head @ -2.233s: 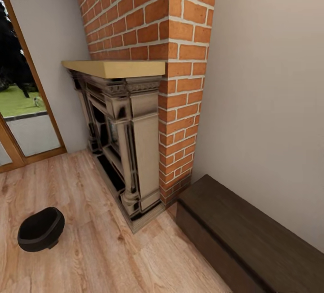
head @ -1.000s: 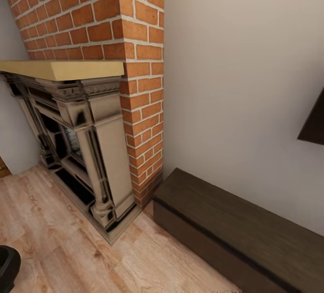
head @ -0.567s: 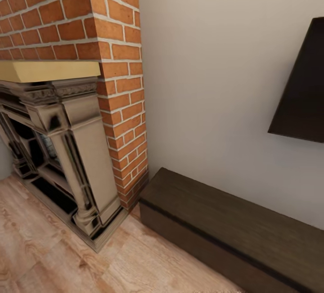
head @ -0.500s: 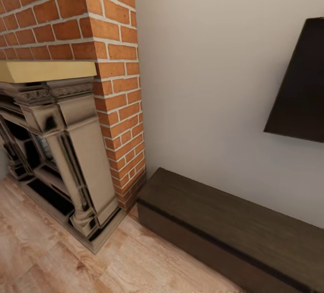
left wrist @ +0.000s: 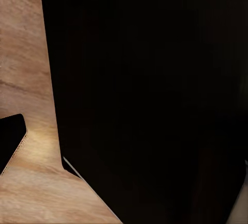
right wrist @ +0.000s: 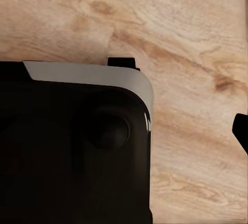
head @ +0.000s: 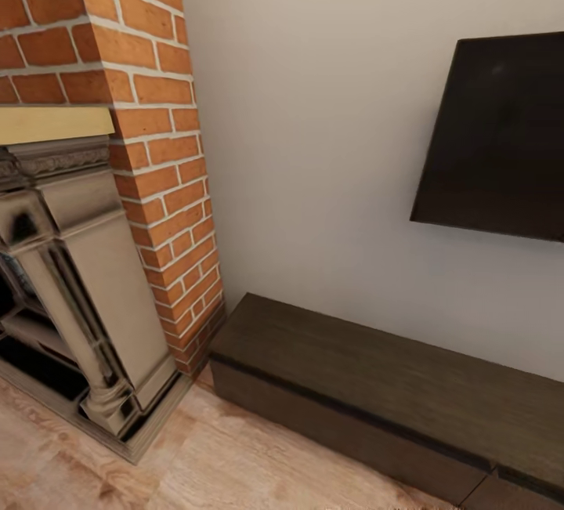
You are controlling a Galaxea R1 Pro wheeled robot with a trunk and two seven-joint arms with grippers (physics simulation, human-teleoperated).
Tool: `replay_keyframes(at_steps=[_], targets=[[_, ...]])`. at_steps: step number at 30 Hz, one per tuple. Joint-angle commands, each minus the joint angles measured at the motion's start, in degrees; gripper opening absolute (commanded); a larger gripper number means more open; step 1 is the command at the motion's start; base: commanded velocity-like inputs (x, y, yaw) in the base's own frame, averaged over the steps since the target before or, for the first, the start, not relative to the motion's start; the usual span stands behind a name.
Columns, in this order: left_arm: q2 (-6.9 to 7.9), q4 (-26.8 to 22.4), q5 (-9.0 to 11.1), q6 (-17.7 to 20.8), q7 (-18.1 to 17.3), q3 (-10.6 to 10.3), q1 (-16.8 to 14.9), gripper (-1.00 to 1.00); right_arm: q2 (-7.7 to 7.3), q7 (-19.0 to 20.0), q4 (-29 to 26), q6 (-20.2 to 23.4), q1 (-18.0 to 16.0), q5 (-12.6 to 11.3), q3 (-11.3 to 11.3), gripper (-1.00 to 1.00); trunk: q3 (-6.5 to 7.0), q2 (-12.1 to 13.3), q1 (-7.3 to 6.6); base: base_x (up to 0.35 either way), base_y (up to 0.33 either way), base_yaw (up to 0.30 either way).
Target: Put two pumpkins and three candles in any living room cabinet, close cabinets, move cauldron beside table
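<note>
Cabinet (head: 376, 385) against wall under TV (head: 501, 134), left end just beside brick fireplace (head: 149, 181), fronts apparently closed. Grippers' state: cannot tell. Risk: base clipping cabinet corner if driven too near while pumpkins, candles remain unlocated.

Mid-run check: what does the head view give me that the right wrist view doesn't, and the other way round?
Head view alone: the brick fireplace with its pale mantel, the wall TV, and the long dark cabinet against the wall, its fronts looking shut.
Right wrist view alone: a dark rounded robot part with a grey edge, seen close up.
Both: the wood floor, with no task items on the patches they cover.
</note>
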Motion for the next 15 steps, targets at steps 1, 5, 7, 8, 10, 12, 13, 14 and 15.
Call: replay_keyframes(at_steps=[1,5,7,8,10,12,13,14,15], targets=[[0.00,0.0,0.0,0.0,0.0,0.0,0.0,1.00,0.00,0.0,0.0,0.0,0.0,0.0,0.0,1.00,0.00,0.0,0.00,0.000,0.000,-0.260],[0.00,0.0,0.0,0.0,0.0,0.0,0.0,1.00,0.22,0.0,0.0,0.0,0.0,0.2,0.0,1.00,-0.04,0.0,0.00,0.000,0.000,-0.055],[0.00,0.0,0.0,0.0,0.0,0.0,0.0,1.00,0.25,0.0,0.0,0.1,0.0,0.1,0.0,1.00,-0.15,0.0,0.00,0.000,0.000,0.056],[0.00,0.0,0.0,0.0,0.0,0.0,0.0,1.00,0.26,0.0,0.0,0.1,0.0,0.1,0.0,1.00,-0.22,0.0,0.00,0.000,0.000,0.075],[0.00,0.0,0.0,0.0,0.0,0.0,0.0,1.00,0.26,-0.1,0.0,0.2,0.0,0.1,0.0,1.00,-0.37,0.0,0.00,0.000,0.000,0.081],[0.00,0.0,0.0,0.0,0.0,0.0,0.0,1.00,0.26,-0.1,0.0,0.2,0.0,0.1,0.0,1.00,-0.52,0.0,0.00,0.000,0.000,0.082],[0.00,0.0,0.0,0.0,0.0,0.0,0.0,1.00,0.26,-0.1,0.0,0.1,0.0,0.1,0.0,1.00,-0.60,0.0,0.00,0.000,0.000,0.062],[0.00,0.0,0.0,0.0,0.0,0.0,0.0,1.00,0.26,-0.1,0.0,0.1,0.0,0.1,0.0,1.00,-0.68,0.0,0.00,0.000,0.000,0.050],[0.00,0.0,0.0,0.0,0.0,0.0,0.0,1.00,0.26,-0.1,0.0,0.1,0.0,0.1,0.0,1.00,-0.76,0.0,0.00,0.000,0.000,0.025]])
